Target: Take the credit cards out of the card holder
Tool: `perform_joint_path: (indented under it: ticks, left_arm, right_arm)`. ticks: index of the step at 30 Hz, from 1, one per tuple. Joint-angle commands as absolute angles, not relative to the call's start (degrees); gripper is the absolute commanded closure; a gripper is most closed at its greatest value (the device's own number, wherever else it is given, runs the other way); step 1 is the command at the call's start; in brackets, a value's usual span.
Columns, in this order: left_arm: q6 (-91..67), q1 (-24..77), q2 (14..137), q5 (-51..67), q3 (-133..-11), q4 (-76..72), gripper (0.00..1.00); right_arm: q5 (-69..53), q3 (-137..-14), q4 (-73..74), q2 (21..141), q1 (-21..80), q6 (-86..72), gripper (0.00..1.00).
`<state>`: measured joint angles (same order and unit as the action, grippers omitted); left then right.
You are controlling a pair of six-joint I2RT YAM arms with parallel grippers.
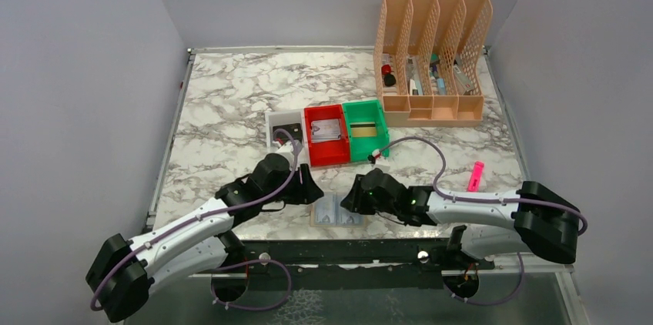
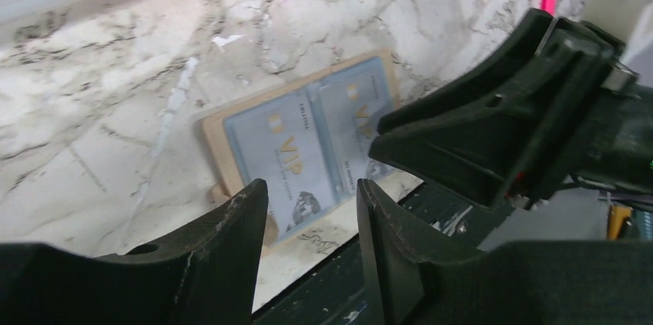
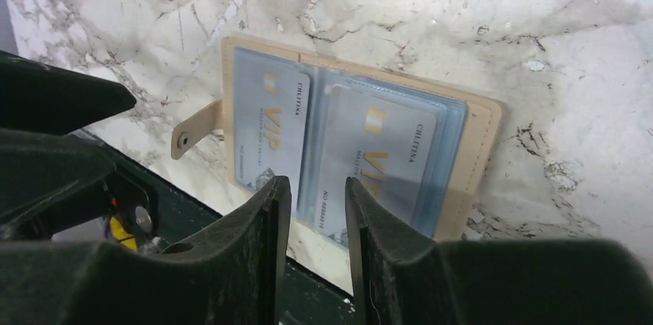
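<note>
Marble table (image 1: 231,102), white veined with grey. Flat at its near edge, opened out: tan holder (image 3: 481,140), under and between the tips of left gripper (image 1: 314,194) and right gripper (image 1: 350,200). Just beyond the tips, side by side in a row: white tray (image 1: 271,121), red tray (image 1: 327,157), green tray (image 1: 383,136). Farther beyond right gripper, peach organizer (image 1: 431,113). Well off to its right, pink marker (image 1: 475,176), alone.

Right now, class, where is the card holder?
Top view: the card holder lies open at the table's near edge, centre, between the left gripper and right gripper, nearer than the red tray.
</note>
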<state>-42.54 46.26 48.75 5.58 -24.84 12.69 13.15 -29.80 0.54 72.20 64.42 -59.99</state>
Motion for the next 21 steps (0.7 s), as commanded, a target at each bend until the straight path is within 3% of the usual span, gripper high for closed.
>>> perform_joint_path:
  ticks: [1, 21]
  left_arm:
    - [-42.02, 46.57, 52.36, 14.31, -25.75, 4.96, 0.50]
    - [-40.56, 50.08, 64.34, 17.66, -29.74, 1.73, 0.51]
  right_arm:
    - [3.05, -26.75, -11.93, 72.46, 61.78, -60.12, 0.65]
    - [-9.43, -26.34, -19.79, 83.74, 56.49, -60.94, 0.71]
